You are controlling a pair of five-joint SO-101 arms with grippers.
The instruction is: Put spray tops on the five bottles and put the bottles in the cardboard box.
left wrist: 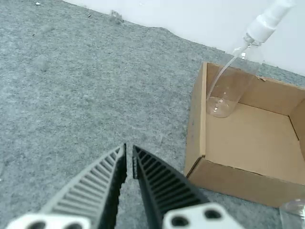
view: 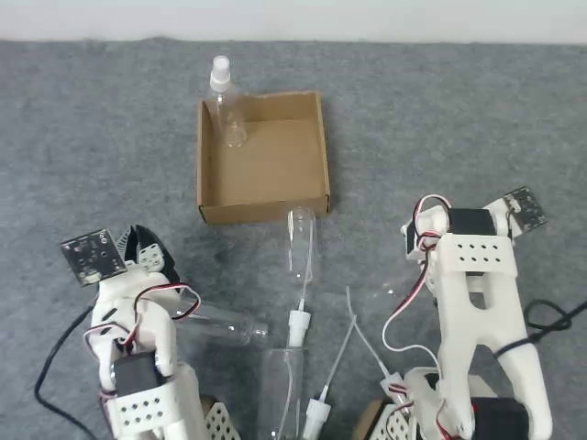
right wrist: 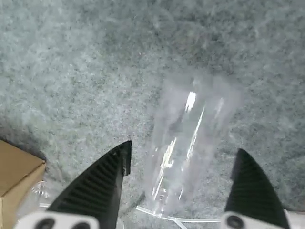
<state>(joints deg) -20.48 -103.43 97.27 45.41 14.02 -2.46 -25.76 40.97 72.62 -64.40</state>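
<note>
high view: sprayer-topped bottle [view: 227,108] in cardboard box [view: 263,213]

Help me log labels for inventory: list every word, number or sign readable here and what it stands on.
None readable. The cardboard box has plain walls, the clear bottles carry no labels, and any marks on the two small circuit boards are too small to read.
</note>
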